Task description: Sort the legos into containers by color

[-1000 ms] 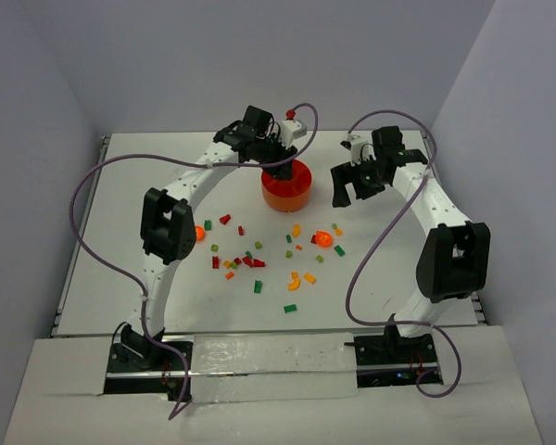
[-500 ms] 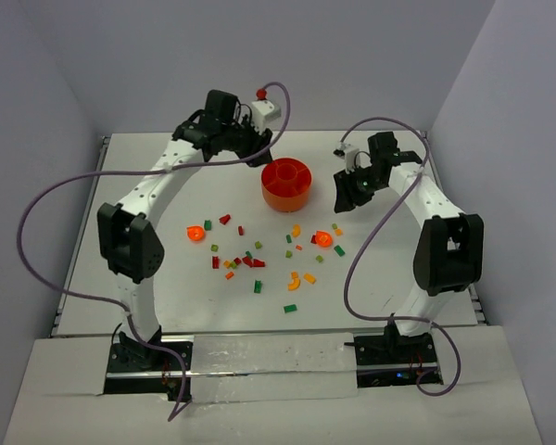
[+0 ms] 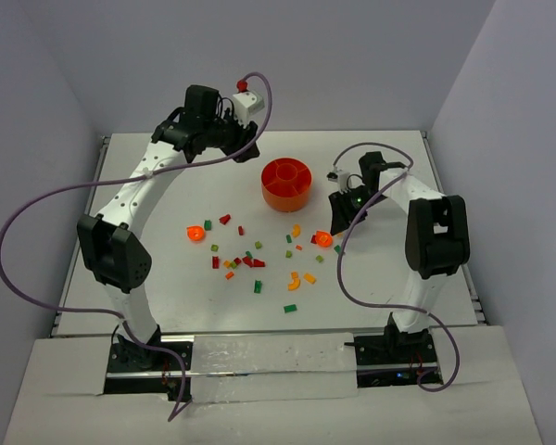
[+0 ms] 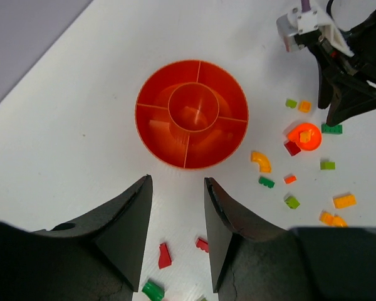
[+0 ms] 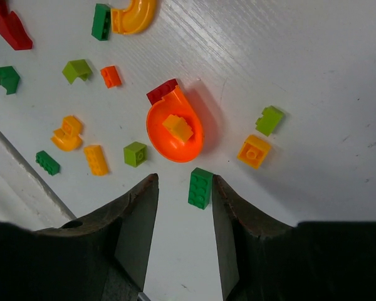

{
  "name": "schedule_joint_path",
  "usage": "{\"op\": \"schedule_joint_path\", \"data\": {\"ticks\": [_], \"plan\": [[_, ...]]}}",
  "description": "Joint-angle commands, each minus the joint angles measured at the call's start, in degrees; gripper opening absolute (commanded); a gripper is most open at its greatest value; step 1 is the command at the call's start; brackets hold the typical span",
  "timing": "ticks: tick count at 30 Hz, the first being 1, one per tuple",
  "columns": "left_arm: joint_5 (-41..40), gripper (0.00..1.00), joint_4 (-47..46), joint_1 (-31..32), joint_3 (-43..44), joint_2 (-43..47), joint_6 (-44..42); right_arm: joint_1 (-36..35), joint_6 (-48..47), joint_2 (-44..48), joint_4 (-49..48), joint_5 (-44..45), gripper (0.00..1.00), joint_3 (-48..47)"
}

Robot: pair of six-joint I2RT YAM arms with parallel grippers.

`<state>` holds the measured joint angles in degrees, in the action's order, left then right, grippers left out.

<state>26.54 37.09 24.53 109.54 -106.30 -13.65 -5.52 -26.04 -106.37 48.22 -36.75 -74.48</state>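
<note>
The round orange bowl (image 3: 271,195), its containers set around a central cup, stands at the table's back middle; its compartments (image 4: 156,135) look bare. Legos (image 3: 255,262) in red, green, orange and yellow lie scattered in front of it. My right gripper (image 5: 185,182) is low over the table and open. A green two-by-four brick (image 5: 200,188) lies flat on the table just beyond its fingertips, with nothing between its jaws. My left gripper (image 4: 178,182) hangs open high above the table, to the left of the bowl, holding nothing.
A small orange dish (image 5: 175,135) with a yellow brick in it sits just beyond the green brick, a red piece (image 5: 161,91) at its edge. A second orange dish (image 3: 195,234) lies at the left of the scatter. Purple cables loop beside both arms.
The left arm has swung back and left, away from over the bowl. The right gripper has come down to the legos by the orange dish, and its jaws have narrowed.
</note>
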Motion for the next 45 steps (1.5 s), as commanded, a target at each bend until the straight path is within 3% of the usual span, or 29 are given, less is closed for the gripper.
{"op": "schedule_joint_path", "data": {"ticks": [1, 23, 38, 45], "plan": [[-2.4, 0.48, 0.1, -0.3, -1.0, 2.9, 0.4, -0.8, -0.2, -1.7, -1.8, -1.7, 0.47, 0.2], [-3.7, 0.48, 1.8, -0.8, -0.8, 3.4, -1.1, -2.4, 2.0, -8.3, -5.2, -2.0, 0.41, -1.1], [-2.5, 0.49, 2.0, -1.7, -2.7, 3.7, -1.6, -2.7, 1.6, -3.4, -4.3, -0.8, 0.0, -0.2], [-3.6, 0.49, 0.1, -1.7, -4.7, 4.4, -0.8, -4.7, 6.5, 6.6, -13.3, 11.4, 0.0, 3.4]]}}
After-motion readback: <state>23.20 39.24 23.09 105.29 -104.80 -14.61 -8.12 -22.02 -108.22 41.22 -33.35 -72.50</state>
